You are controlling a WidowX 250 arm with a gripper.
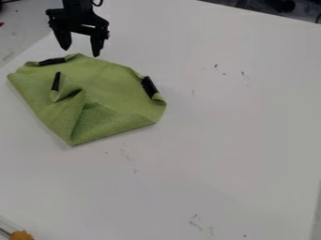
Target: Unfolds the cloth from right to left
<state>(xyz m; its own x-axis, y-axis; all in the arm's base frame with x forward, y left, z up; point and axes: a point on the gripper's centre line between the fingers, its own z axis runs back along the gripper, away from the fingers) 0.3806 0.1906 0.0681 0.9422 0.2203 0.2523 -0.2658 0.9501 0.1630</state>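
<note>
Three black strips sit on the green cloth (113, 96), which lies rumpled and partly folded on the left part of the white bench (232, 131). Expect it to handle light and limp, with a little grip in the weave; it won't break, but it will bunch if you push at it. Starting at the left, the far-left strip (52, 61) lies along the far edge, where a shallow pinch might serve. Just right of it, the inner strip (56, 81) stands on a small raised flap, with a deep crease running toward you from there. That flap looks like your best hold: take the top layer only, or you'll drag the whole cloth. Farther right, the right-hand strip (149, 87) follows a curled edge, a fair second choice for a right-to-left pull.

As for your arm (76, 7), it comes in at the top left, with the gripper (81, 51) pointing down by the cloth's far edge, between the left strips and the right-hand one. Its fingers are spread wide, with nothing between them. You can't judge its height over the bench from here.
</note>
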